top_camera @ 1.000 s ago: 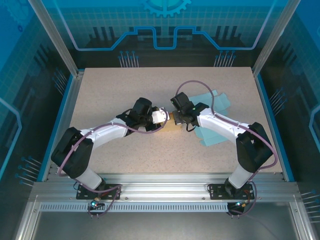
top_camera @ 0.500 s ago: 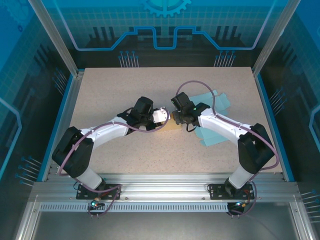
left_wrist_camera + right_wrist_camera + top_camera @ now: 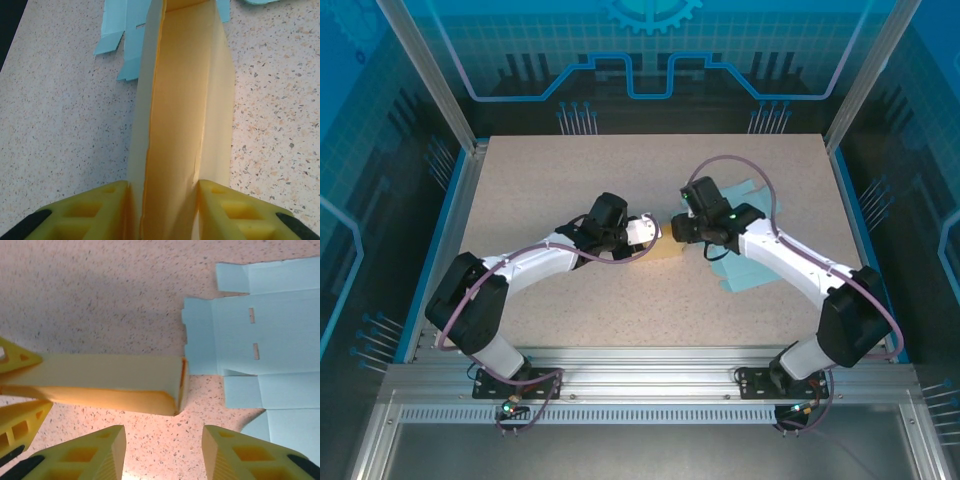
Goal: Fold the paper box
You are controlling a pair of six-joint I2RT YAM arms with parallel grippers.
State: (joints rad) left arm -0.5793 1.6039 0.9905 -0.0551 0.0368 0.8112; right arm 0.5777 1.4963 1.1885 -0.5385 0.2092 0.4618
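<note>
A pale yellow paper box (image 3: 180,115), folded into a long narrow trough, is held above the speckled table with its walls raised. My left gripper (image 3: 165,200) is shut on its near end, one yellow finger against each side wall. From the right wrist the same box (image 3: 110,382) lies crosswise, and my right gripper (image 3: 162,450) hangs open just off its free end without touching it. From above, the box (image 3: 665,243) sits between the left gripper (image 3: 650,232) and the right gripper (image 3: 682,232).
Flat light-blue box blanks (image 3: 260,340) lie on the table just right of the yellow box, also under the right arm (image 3: 745,262) from above. A blue blank edge (image 3: 120,35) lies beyond the box's far end.
My right gripper has let go of the box's end and risen a little, its arm swinging outward. The left gripper keeps its hold and has barely moved.
</note>
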